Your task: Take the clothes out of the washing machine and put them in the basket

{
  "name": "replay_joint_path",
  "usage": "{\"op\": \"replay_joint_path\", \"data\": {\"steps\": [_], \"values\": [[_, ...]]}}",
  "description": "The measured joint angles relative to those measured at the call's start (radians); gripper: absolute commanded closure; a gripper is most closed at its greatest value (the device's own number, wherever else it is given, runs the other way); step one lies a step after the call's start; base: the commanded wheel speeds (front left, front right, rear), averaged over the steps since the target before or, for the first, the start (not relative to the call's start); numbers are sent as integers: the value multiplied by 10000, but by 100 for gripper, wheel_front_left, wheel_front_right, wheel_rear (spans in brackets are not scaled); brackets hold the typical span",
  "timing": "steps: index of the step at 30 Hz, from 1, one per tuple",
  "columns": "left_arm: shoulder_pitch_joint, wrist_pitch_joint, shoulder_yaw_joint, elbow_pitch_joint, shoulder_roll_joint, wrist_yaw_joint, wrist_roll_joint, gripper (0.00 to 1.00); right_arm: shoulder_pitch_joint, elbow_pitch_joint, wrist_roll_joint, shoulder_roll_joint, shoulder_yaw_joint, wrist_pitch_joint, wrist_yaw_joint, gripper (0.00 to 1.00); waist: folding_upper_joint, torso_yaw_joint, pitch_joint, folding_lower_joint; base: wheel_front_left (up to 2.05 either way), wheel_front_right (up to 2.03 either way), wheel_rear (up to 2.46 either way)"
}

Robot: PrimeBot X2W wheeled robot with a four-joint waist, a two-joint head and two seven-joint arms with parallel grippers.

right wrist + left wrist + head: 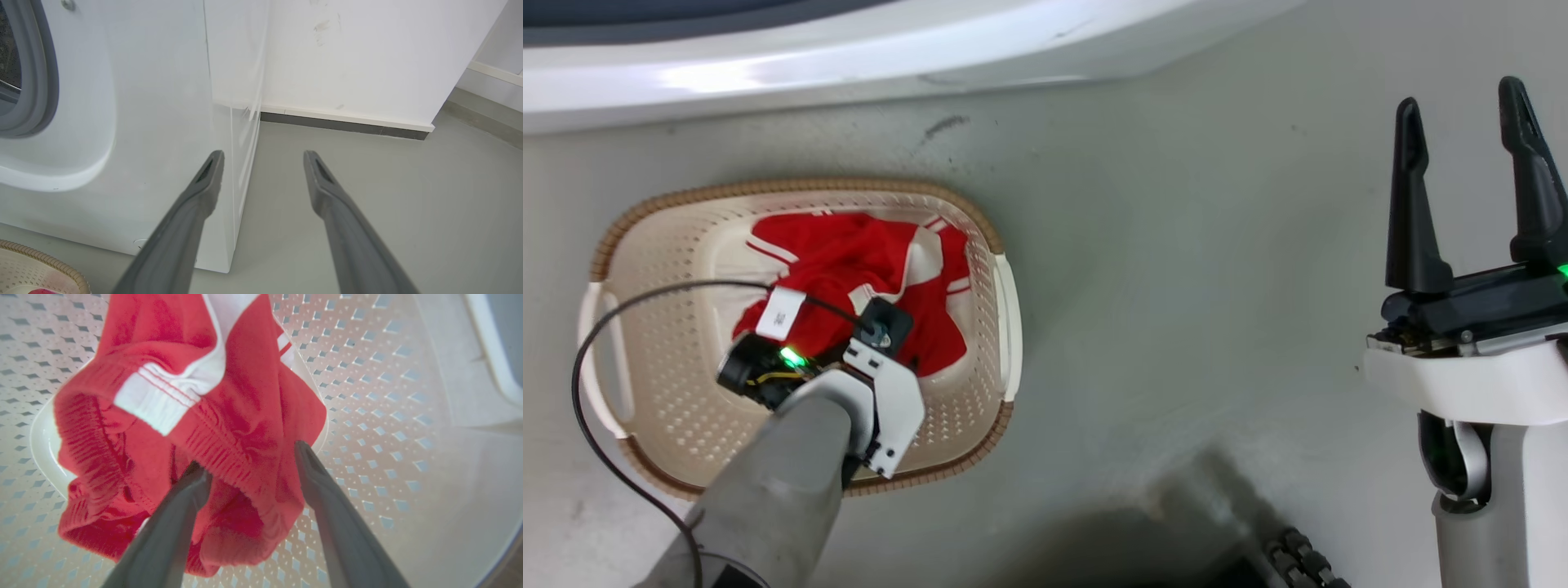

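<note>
While red shorts (245, 396) lie in the basket (367, 375), the left gripper (251, 463) and right gripper (263, 152) hold their fingers apart.

We see a smooth grey-green floor (367, 196), lightly scuffed, meeting a marked white wall (367, 53) along a white and dark skirting strip (347, 121); soft, even light.

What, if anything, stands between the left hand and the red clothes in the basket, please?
Nothing visible does. The left hand hangs directly over the clothes in the basket, its open fingers straddling a fold of the red fabric.
</note>
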Motion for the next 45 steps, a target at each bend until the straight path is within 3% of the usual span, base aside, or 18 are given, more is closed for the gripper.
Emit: {"op": "replay_joint_path", "data": {"steps": [7, 14, 29, 45], "values": [[749, -1287, 180, 19, -259, -36, -366, 0, 293, 234, -121, 4, 192, 2, 0, 0, 0, 281, -1206, -1, 0, 0, 0], [1518, -1724, 360, -523, -364, 165, -593, 0, 769, 412, -226, 4, 353, 2, 0, 0, 0, 589, -2436, -1, 0, 0, 0], [4140, -1751, 2487, -6008, 483, 1597, -102, 0, 1894, 721, -414, 2, 570, 2, 0, 0, 0, 1287, -4667, -2, 0, 0, 0], [6904, -1753, 5492, -10558, 111, 2700, 1187, 0, 2812, 872, -410, 2, 405, 2, 0, 0, 0, 1681, -6461, -3, 0, 0, 0]]}}
